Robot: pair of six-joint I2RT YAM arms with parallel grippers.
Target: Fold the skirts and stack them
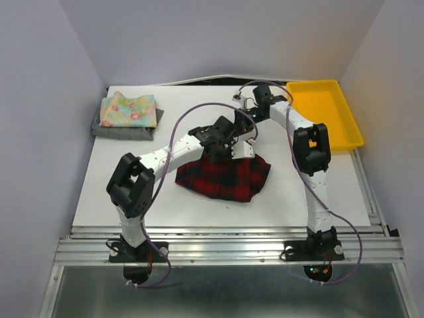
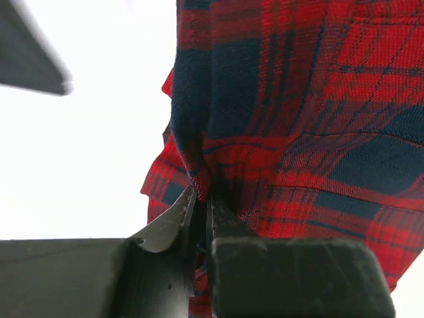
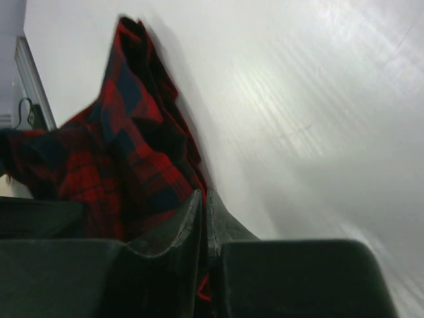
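Midway on the white table (image 1: 99, 199), rumpled: red plaid skirt (image 1: 225, 177), far edge gathered up. Bent low from the left, left arm (image 1: 165, 156); arched over from behind, right arm (image 1: 311, 149). Clamped almost shut on that edge, side by side: left gripper (image 2: 199, 199), right gripper (image 3: 202, 199).

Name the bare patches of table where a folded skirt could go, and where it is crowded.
Free: the near strip between plaid skirt and table edge; the left side nearer than the floral skirt; the right corner nearer than the tray. Crowded: the centre, where left gripper and right gripper pinch the skirt.
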